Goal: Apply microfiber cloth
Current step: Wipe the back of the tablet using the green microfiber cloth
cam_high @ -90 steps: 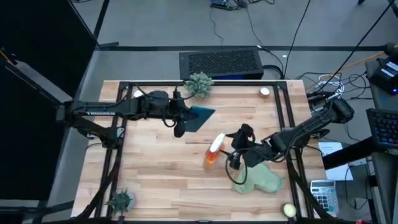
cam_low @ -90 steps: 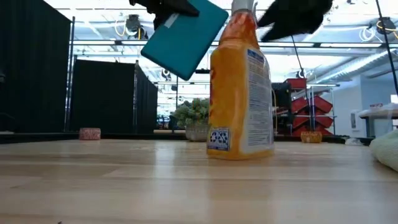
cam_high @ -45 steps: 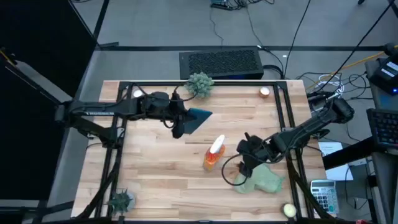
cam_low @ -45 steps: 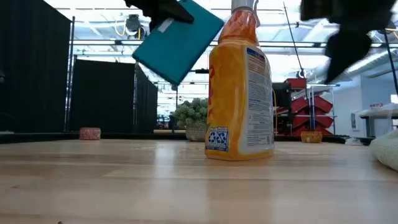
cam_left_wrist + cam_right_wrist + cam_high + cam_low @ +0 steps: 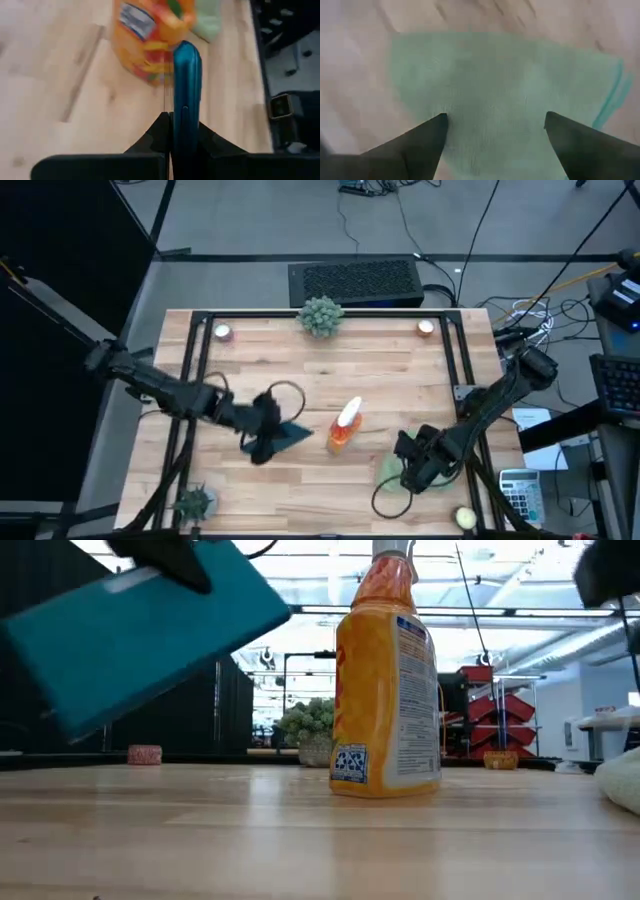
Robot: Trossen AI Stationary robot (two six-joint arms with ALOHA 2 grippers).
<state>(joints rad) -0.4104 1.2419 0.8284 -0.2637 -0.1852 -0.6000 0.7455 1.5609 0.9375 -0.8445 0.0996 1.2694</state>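
The right wrist view shows what the others hardly reveal: the right tool (image 5: 492, 127) spread wide, its two dark fingers (image 5: 417, 142) apart directly over the microfiber cloth (image 5: 505, 95), which lies pale green on the wood. In the high view that tool (image 5: 418, 465) sits over the cloth (image 5: 395, 472) near the desk's front right corner, and only a sliver of cloth shows beside the arm. The low view catches just the cloth's edge (image 5: 625, 782) at its right margin.

The left wrist view shows the left tool (image 5: 172, 131) clamped on a teal tablet (image 5: 186, 90) seen edge-on, with an orange spray bottle (image 5: 145, 40) beyond it. From above, that tool (image 5: 265, 435) holds the tablet (image 5: 290, 433) just left of the bottle (image 5: 344, 426). In the low view the tablet (image 5: 140, 635) hangs tilted above the desk (image 5: 250, 840).

The desk is pale wood planks inside a black frame. A spiky plant (image 5: 320, 315) stands at its far edge, another (image 5: 194, 502) at the front left. Grey floor and cables surround it.
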